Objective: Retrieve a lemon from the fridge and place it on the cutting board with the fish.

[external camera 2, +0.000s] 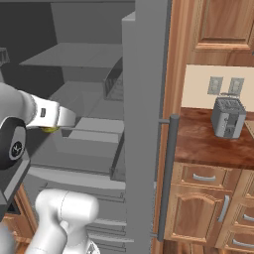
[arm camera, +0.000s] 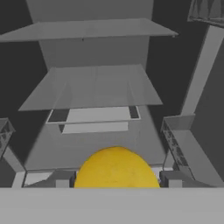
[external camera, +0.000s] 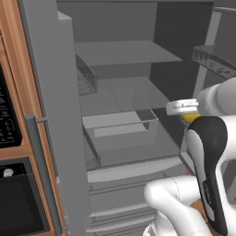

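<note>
Your hand (arm camera: 116,181) is closed on the lemon (arm camera: 116,168): in the hand view the yellow fruit sits between the two dark fingertips (arm camera: 59,180), one at each side of it. In the left base view the same lemon (external camera: 190,117) shows as a yellow sliver just under the white hand (external camera: 182,109), in front of the open fridge (external camera: 124,92).

Going left to right in that view, you have the black oven (external camera: 14,198) set in wood panelling, then the fridge's open left door (external camera: 50,115) with its long handle (external camera: 44,175), then the grey shelves (external camera: 124,53) and a drawer (external camera: 122,131) pulled partly out, and last the arm at the right edge.

In the right base view the hand (external camera 2: 62,121) and lemon (external camera 2: 49,130) lie at the left, the right door (external camera 2: 144,124) stands in the middle, and a grey toaster (external camera 2: 227,116) sits on the reddish-brown bench (external camera 2: 208,144) at the right, above wooden drawers (external camera 2: 203,176).
</note>
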You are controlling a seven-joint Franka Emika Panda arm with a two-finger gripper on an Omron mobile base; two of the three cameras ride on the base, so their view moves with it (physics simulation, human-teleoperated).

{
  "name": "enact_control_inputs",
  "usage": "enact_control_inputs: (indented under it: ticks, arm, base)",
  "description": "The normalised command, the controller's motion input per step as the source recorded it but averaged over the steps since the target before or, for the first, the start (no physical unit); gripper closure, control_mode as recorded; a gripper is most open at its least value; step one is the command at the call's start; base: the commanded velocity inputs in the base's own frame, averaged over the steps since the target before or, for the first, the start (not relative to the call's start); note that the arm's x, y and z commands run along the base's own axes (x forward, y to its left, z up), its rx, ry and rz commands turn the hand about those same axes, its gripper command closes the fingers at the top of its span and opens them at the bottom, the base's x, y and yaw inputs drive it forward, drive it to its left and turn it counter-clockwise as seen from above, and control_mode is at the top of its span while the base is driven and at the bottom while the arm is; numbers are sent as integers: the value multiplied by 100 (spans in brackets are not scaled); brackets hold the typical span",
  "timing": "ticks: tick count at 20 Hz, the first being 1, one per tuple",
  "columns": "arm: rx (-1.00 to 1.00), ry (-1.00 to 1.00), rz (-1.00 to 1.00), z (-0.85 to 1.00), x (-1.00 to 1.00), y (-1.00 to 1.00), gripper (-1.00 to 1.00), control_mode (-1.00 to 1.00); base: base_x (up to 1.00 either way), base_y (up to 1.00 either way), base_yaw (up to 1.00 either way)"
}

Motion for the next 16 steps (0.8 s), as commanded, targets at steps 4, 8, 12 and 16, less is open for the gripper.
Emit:
enact_control_inputs:
  ticks: [4,8,12,16]
  arm:
    - [0,11,0,-26,-50,0,100,-100]
    - [0,13,0,-24,-32,0,100,-100]
    - [-2,11,0,-28,-5,0,100,-100]
    - [0,1,0,-2,0,0,100,-100]
  base:
    - [0,0,0]
    - [0,0,0]
    - [0,0,0]
    - [0,0,0]
